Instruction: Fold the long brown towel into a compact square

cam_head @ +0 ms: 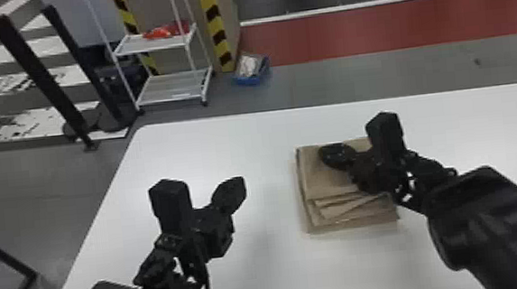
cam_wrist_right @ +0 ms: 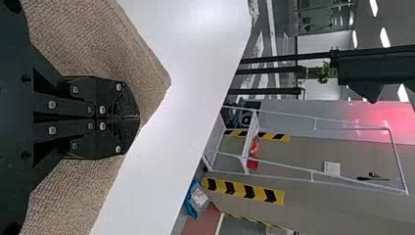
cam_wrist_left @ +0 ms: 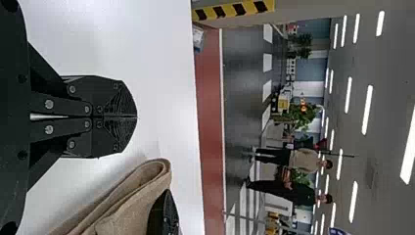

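The brown towel (cam_head: pixel 328 176) lies on the white table as a squarish stack of layers, with loose slanting folds on its near side. Over its upper part is my right gripper (cam_head: pixel 333 155); in the right wrist view the same gripper (cam_wrist_right: pixel 139 117) is shut above the brown cloth (cam_wrist_right: pixel 88 44), its two fingers meeting. Left of the towel, apart from it, my left gripper (cam_head: pixel 235 191) hangs over the table. The left wrist view has that gripper (cam_wrist_left: pixel 137 117) shut with nothing between its fingers, and the towel's folded edge (cam_wrist_left: pixel 142 181) beside it.
The white table (cam_head: pixel 261 137) has its left edge beside my left arm. Beyond it on the floor stand a white wire cart (cam_head: pixel 174 79), a blue bin (cam_head: pixel 252 69) and black posts (cam_head: pixel 37 72).
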Robot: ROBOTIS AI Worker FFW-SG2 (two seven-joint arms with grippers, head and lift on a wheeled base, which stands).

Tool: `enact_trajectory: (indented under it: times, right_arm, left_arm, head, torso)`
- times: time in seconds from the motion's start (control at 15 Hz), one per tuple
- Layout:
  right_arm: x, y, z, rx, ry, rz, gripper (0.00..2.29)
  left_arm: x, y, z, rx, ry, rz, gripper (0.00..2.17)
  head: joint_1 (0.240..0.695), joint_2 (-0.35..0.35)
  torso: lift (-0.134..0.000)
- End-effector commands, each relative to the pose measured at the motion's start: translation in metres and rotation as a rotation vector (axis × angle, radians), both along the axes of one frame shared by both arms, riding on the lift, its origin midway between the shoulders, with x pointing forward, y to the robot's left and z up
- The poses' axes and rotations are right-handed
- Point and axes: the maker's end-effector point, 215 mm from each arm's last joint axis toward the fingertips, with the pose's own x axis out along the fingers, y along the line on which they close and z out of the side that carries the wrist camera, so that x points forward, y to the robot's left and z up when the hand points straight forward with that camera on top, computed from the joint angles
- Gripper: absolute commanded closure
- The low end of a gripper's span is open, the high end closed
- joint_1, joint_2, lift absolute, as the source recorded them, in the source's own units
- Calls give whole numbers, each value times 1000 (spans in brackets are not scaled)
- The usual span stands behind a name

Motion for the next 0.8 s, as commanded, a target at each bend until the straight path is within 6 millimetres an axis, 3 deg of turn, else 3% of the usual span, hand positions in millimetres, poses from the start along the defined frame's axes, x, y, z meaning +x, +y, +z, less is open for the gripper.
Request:
enact_trajectory:
  times: [0.0, 0.13, 0.33, 0.4, 0.47, 0.53, 0.6, 0.67, 0.73]
  right_arm:
    - [-7, 14, 21, 44, -61, 18, 1970]
    - [-20, 23, 52, 128, -107, 18, 1966]
    - [-44, 26, 121, 310, -152, -11, 1713]
    - [-49, 3, 142, 387, -151, -71, 1382]
    - [-55, -45, 138, 377, -117, -134, 910]
    - [-64, -89, 130, 345, -78, -180, 343]
    - [-79, -133, 123, 313, -32, -225, 83]
    - [-93, -168, 119, 284, -8, -261, 53]
    - [-110, -199, 124, 256, -14, -298, 53]
  left_arm:
    - [1, 2, 3, -2, -8, 3, 1865]
    - [0, -1, 3, 0, -5, 2, 1865]
    - [-1, -5, 1, 8, 4, 7, 1865]
    - [0, -8, 5, 12, -3, 18, 1862]
    - [2, -12, 12, 15, -19, 22, 1717]
    - [6, -14, 20, 22, -39, 40, 1416]
    - [10, -19, 29, 28, -62, 47, 1021]
    - [13, -26, 45, 33, -122, 54, 572]
    - [16, -31, 69, 27, -206, 77, 194]
  head:
    - [695, 195]
    - [695, 209]
    - [695, 227]
    - [695, 230]
    - [695, 228]
    - [695, 218]
    - [695, 194]
    - [695, 164]
    - [695, 80]
  torso:
    - [-125]
    - [-125]
    - [-125]
    - [-125]
    - [-125]
    - [-125]
    - [-125]
    - [-125]
    - [-125]
